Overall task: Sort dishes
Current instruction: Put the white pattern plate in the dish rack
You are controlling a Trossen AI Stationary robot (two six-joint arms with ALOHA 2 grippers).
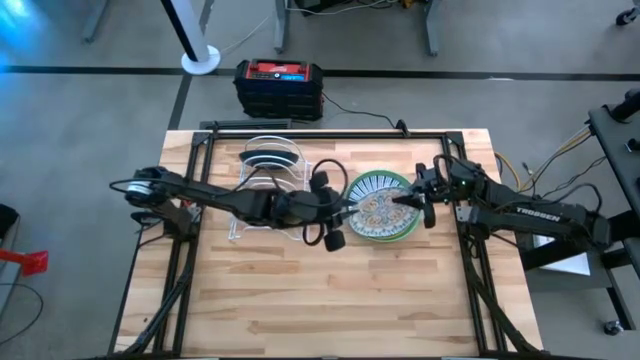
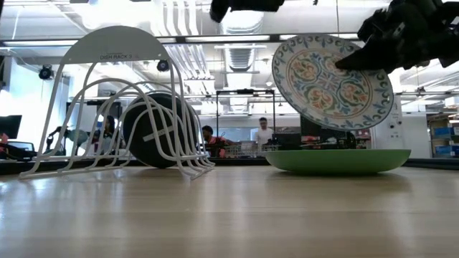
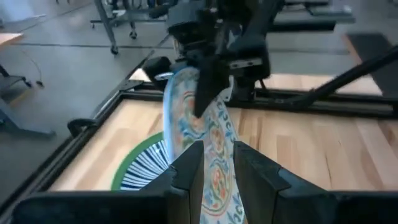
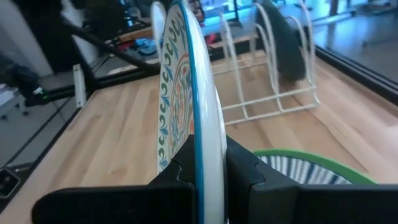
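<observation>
**Patterned plate held on edge by the right gripper, above the stack**

The yellowish patterned plate [image 2: 331, 82] is off the table and tilted up, almost on edge, with only the right arm pinching its rim. The right gripper [image 4: 202, 168] is closed tight on the rim from the right; its wrist view shows the plate's thin edge running straight between the two fingers. The left gripper [image 3: 217, 165] reaches in from the left, its fingers part open near the opposite rim. Judging by this, the plate is about to be passed from one arm to the other, or steadied while it is turned upright, since it can only enter a rack slot on edge.

Directly beneath it, right of the table's centre, lies the plain light green plate [image 2: 337, 160], flat on the wood. The white plate with blue radial lines [image 3: 142, 171] rests in it, so the stack stays put until the lifted plate is dealt with.

The white wire rack [image 2: 118, 107] stands to the left, toward the far side of the table. The dark teal plate [image 2: 154, 132] already stands upright in one of its slots, so the other slots look meant for the remaining plates. The likely next step, as I judge it, is carrying the held plate leftward to the rack.
</observation>
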